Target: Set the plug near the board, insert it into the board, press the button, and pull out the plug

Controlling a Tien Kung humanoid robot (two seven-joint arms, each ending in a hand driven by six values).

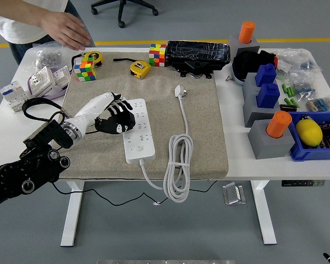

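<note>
On the beige mat [209, 137] covering the middle of the white table [247, 159], the white power board [137, 132] lay lengthwise, and the left hand [114, 114] was seen over its left edge, its black fingers [124, 113] loosely curled and grasping the black plug. The right hand was not in view. The plug's black cable trailed from that hand; the board's own white plug [179, 91] was found to the right of the board's far end, with its white cable [179, 165] running toward the near edge and looped in a coil that hung over the table's front. The round button [135, 147] was visible near the board's near end.

The step in hand was judged to be the insertion of the plug, which had already been brought to the board. A good grasp would be held on the plug body, with the pins kept clear, so that it could be turned toward a socket row; the cable should be left slack so it is not dragged across the board.

Open mat was available between the board and the white cable, and more to the cable's right. The far edge was crowded by 2 colour cubes [83, 70], a yellow tape measure [139, 68] and a black case [198, 53]. A person's hand [71, 30] was held over the far left corner, so a path low and straight across the board was judged safest.
</note>
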